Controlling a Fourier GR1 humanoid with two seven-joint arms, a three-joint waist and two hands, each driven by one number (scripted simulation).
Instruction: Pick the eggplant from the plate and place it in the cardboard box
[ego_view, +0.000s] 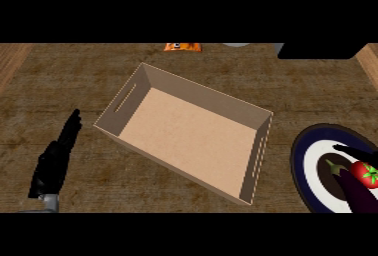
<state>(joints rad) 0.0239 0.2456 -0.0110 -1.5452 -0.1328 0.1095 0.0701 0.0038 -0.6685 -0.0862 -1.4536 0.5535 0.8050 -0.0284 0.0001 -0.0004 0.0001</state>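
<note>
Eggplant (353, 189) lies on the plate (304, 170), right of the cardboard box (193, 131), well apart from the box interior. A tomato (367, 173) sits touching or just beside it on the same plate.

Right hand (359, 154) shows only as dark fingers over the plate's far-right part, above the tomato; cannot tell whether they are curled or straight. Left hand (53, 160) rests left of the box, fingers straight, holding nothing.

Risks, as judged: the tomato crowds the eggplant, so a closing hand could catch or roll the tomato instead. The eggplant looks smooth, glossy and tapered, likely to slip sideways. The near box wall stands between plate and box floor; a low carry could clip its rim.

Box: matte tan card, rectangular, open top, slot handles, set skewed on the rough brown wood counter (66, 75). Plate: round, dark blue rim, white ring, dark brownish centre
</note>
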